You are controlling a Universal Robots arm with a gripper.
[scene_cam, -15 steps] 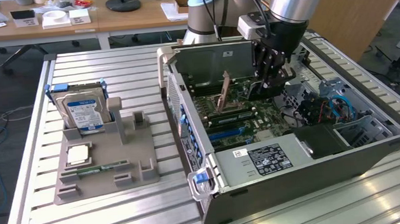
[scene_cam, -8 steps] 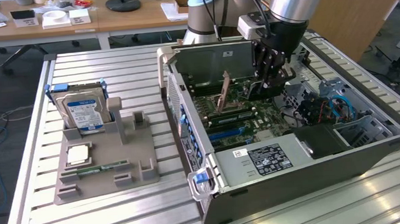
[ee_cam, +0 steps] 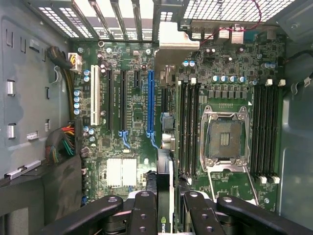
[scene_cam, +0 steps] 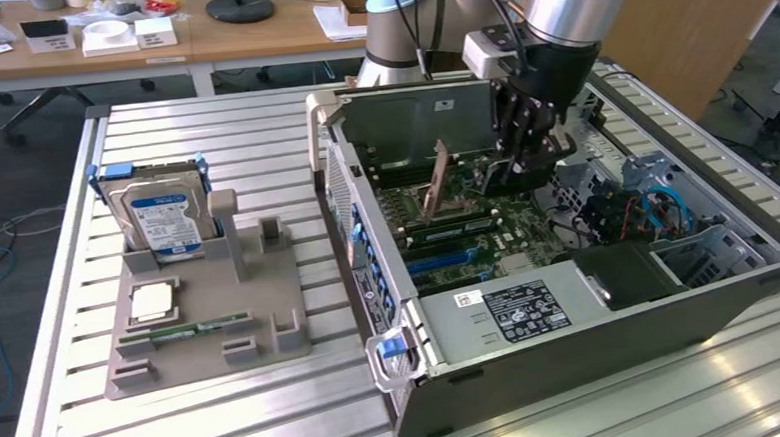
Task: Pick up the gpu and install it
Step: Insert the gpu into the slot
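jaws pinching gpu (ee_cam: 164, 182) between black fingers (ee_cam: 142, 215), card edge-on in wrist view. gpu inside open case (scene_cam: 715, 297), over motherboard (ee_cam: 132, 112), just beside blue slot (ee_cam: 150, 103), metal bracket (ee_cam: 171, 43) toward slotted rear wall. seated or not: cannot tell. exterior view: arm (scene_cam: 573, 9) reaches down into case; hard drive (scene_cam: 163, 215) upright in holder (scene_cam: 214, 298) on counter (scene_cam: 225, 127), at exterior view's left of case.

Silver arm (scene_cam: 570, 14) carries a black, seemingly bolted pincer (ee_cam: 165, 205).
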